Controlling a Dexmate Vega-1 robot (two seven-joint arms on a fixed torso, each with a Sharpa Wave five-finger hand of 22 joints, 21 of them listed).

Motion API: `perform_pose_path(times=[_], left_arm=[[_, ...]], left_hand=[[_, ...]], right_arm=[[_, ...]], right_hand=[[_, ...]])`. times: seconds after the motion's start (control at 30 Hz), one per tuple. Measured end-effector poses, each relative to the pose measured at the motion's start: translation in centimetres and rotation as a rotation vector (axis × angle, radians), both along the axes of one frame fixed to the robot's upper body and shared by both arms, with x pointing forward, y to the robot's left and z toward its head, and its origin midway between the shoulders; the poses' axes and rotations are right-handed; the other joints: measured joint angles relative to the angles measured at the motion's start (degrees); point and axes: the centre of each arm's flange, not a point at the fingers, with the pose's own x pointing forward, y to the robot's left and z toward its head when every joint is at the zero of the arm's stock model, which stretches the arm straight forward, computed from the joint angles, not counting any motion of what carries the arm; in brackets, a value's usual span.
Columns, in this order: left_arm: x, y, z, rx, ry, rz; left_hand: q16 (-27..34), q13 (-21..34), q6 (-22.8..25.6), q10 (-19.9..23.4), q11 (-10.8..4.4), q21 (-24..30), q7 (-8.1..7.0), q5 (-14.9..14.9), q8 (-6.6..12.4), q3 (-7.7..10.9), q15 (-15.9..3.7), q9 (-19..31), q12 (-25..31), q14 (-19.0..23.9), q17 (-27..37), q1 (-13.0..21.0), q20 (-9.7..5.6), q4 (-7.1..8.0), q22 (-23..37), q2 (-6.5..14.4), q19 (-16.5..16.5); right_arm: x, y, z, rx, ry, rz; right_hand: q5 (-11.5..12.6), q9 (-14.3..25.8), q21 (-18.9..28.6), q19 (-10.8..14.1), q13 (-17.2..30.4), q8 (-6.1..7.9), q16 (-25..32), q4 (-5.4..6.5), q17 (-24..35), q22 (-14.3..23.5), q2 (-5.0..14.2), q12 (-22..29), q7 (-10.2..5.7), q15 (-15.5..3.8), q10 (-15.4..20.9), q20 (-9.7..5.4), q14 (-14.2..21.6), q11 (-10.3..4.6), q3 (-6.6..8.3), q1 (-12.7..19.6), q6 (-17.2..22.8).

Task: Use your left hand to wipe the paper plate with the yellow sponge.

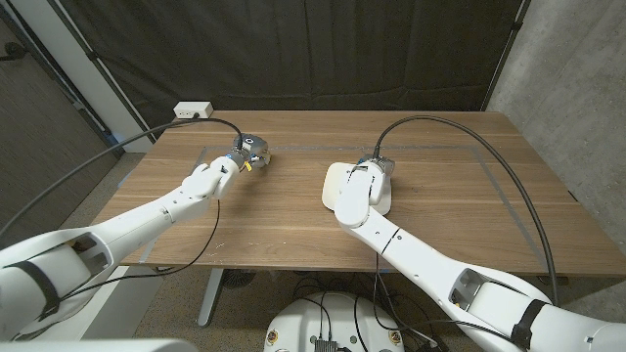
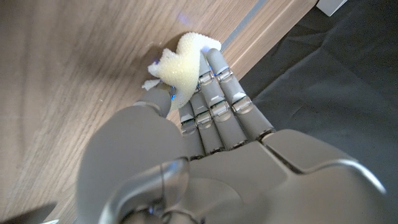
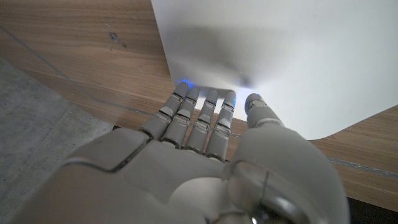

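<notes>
On wooden desk (image 1: 440, 196), left part: left hand (image 1: 217, 174) pinches yellow sponge (image 2: 180, 62) between thumb and fingers (image 2: 214, 93), low over wood. White paper plate (image 1: 335, 191) lies at desk middle, well apart from sponge. Right hand (image 1: 364, 181) presses plate edge, fingers (image 3: 193, 115) together. Grey tape lines on desk. Black curtain (image 1: 323, 49) behind, concrete wall (image 1: 567, 68) at right, white power strip (image 1: 193, 110) at far left corner.
</notes>
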Motion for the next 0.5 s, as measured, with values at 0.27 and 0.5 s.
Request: perform_pose_path(times=[0.27, 0.5], left_arm=[[-1.2, -0.1, 0.2, -0.031, -0.108, -0.098], [-3.1, -1.1, 0.9, -0.08, -0.237, -0.273]], left_hand=[[0.4, 1.1, 1.1, 0.6, -0.59, 0.8, -0.5, -0.1, 0.81, -0.01, -0.62, 0.6, 0.8, 1.0, 1.0, 0.5, 0.21, 0.0, 0.3, -0.5, -1.1], [0.4, 1.8, 1.9, 1.1, -0.92, 1.2, -0.92, -0.2, 1.03, -0.02, -0.93, 0.3, 1.3, 1.7, 1.5, 1.0, 0.53, 0.01, 0.3, -1.0, -1.6]], right_arm=[[-0.1, 0.0, -0.1, -0.001, 0.005, 0.001], [-0.2, 0.2, -0.2, -0.001, 0.008, 0.001]], right_hand=[[0.0, 0.0, 0.0, -0.3, 0.0, -0.11, 0.0, 0.0, 0.0, 0.0, -0.01, 0.0, 0.01, 0.0, 0.0, 0.31, 0.0, -0.01, 0.0, 0.0, 0.0], [0.0, 0.0, 0.0, -0.3, 0.0, -0.22, 0.0, 0.0, 0.0, 0.0, -0.23, 0.0, 0.1, 0.0, 0.0, 0.31, 0.0, -0.02, 0.0, -0.2, -0.1]])
